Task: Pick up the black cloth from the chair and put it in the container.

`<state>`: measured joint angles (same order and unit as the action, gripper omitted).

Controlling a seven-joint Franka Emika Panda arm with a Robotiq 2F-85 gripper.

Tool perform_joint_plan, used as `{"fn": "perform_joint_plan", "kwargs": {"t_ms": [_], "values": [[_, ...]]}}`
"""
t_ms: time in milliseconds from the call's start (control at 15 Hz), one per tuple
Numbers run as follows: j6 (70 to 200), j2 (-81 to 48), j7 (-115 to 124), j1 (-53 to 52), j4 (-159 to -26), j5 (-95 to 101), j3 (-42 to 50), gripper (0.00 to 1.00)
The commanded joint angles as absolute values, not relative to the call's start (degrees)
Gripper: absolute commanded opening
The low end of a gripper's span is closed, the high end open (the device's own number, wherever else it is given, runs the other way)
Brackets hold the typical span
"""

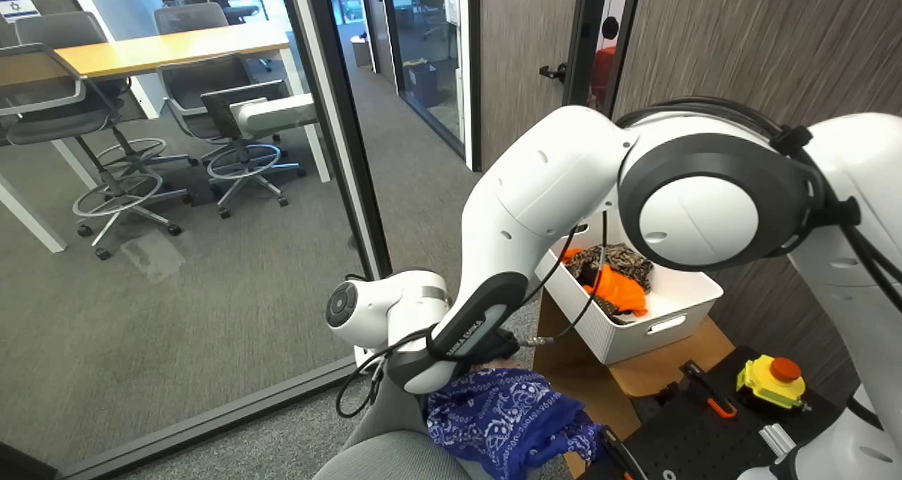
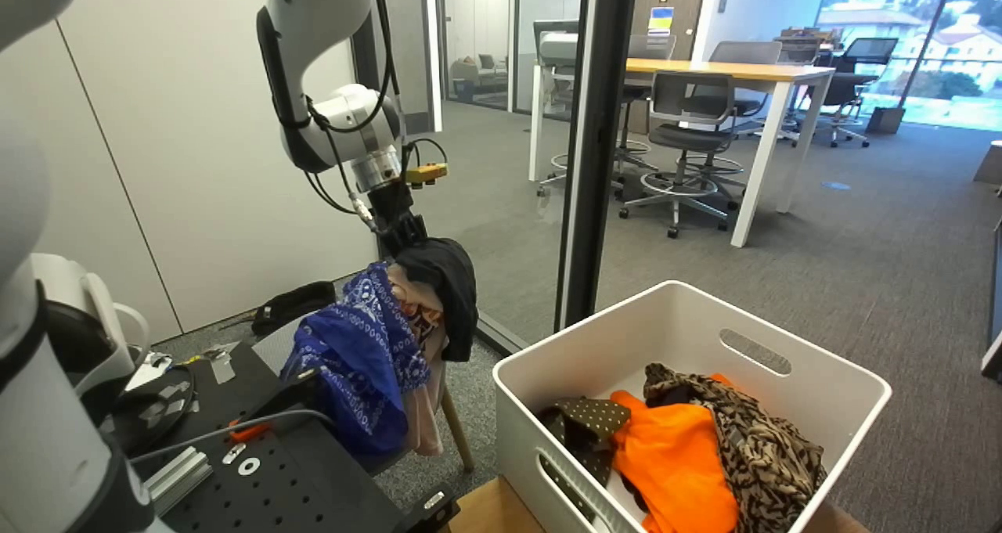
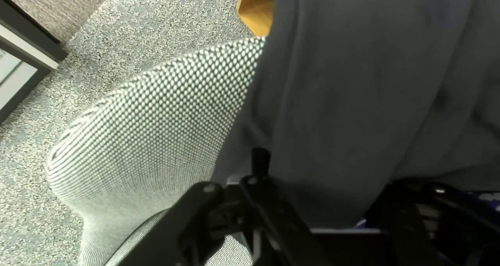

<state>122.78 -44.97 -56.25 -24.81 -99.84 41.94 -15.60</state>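
Honestly, not much of the job looks done yet. The black cloth [image 2: 454,290] is draped over the grey woven-fabric chair [image 3: 156,133], next to a pale pink cloth [image 2: 427,419] and a blue paisley bandana [image 2: 352,361]. The Robotiq gripper [image 3: 332,180] is positioned right at the black cloth, fingers spread well apart with dark fabric in between, but no pinch can be made out, so it's probably not held yet. The white plastic bin [image 2: 524,447] is well apart, and an orange cloth [image 2: 681,455] and a brown patterned cloth [image 2: 771,439] can be seen in it. Closing, lifting, carrying and dropping all seem left to be done.
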Motion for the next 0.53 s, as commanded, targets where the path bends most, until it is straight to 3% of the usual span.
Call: {"fn": "perform_joint_plan", "kwargs": {"t_ms": [0, 67, 333, 467], "values": [[122.5, -45.5, -56.9, -24.3, -98.5, 42.6, -15.5, 0.2], [122.6, -45.5, -56.9, -24.3, -98.6, 42.6, -15.5, 0.13], [122.6, -45.4, -56.9, -24.1, -98.7, 42.6, -15.5, 0.03], [122.2, -45.4, -56.9, -24.1, -98.6, 42.6, -15.4, 0.09]]}}
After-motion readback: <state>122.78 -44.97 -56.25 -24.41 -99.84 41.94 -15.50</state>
